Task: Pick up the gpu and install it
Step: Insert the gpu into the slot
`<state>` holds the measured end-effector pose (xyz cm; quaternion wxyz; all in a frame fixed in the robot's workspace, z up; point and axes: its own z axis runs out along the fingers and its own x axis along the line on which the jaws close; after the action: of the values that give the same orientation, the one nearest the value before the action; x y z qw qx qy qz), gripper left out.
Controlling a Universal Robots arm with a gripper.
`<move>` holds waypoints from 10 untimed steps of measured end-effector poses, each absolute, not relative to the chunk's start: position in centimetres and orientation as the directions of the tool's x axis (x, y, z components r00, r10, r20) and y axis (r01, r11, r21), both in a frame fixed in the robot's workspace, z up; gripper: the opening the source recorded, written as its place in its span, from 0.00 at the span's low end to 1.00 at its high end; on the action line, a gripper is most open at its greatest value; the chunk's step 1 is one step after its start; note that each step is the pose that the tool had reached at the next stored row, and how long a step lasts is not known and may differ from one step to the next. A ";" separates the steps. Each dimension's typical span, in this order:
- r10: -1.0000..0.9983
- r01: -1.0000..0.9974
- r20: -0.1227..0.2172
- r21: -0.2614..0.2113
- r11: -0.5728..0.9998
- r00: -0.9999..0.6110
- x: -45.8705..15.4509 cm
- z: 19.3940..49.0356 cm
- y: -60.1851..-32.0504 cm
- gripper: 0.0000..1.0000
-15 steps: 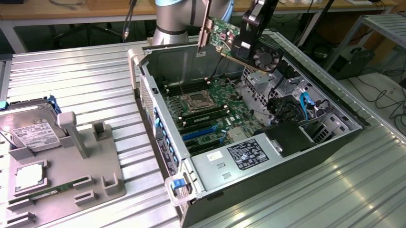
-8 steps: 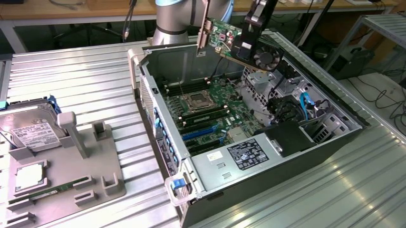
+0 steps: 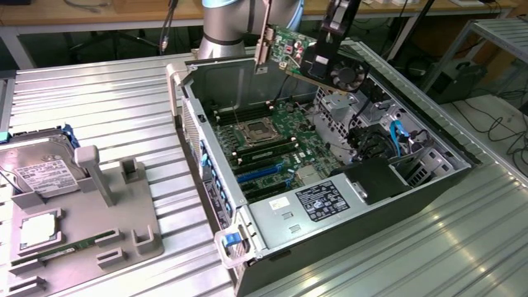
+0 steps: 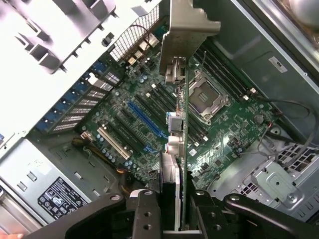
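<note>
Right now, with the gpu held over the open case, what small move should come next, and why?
Probably shift the gpu toward the blue slot before lowering. The end effector holds the card high above the motherboard, and in the wrist view its edge crosses near the CPU socket, not along that slot.

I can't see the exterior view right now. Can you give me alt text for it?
The hand holds the gpu tilted in the air above the open computer case, over its motherboard, not yet seated. On the exterior view's left, a grey fixture holds a hard drive.
</note>
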<state>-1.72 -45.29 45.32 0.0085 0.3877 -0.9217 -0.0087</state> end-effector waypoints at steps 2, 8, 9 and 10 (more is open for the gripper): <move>-0.729 -0.729 0.009 0.023 0.685 -0.685 -1.7 45.3 -45.3 0.28; -0.774 -0.774 0.009 0.023 0.633 -0.633 -1.7 45.3 -45.3 0.28; -0.780 -0.780 0.009 0.023 0.626 -0.626 -1.7 45.3 -45.3 0.28; -0.785 -0.785 0.009 0.023 0.619 -0.619 -1.7 45.3 -45.3 0.28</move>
<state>-1.72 -45.29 45.32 0.0090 0.4364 -0.8997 -0.0082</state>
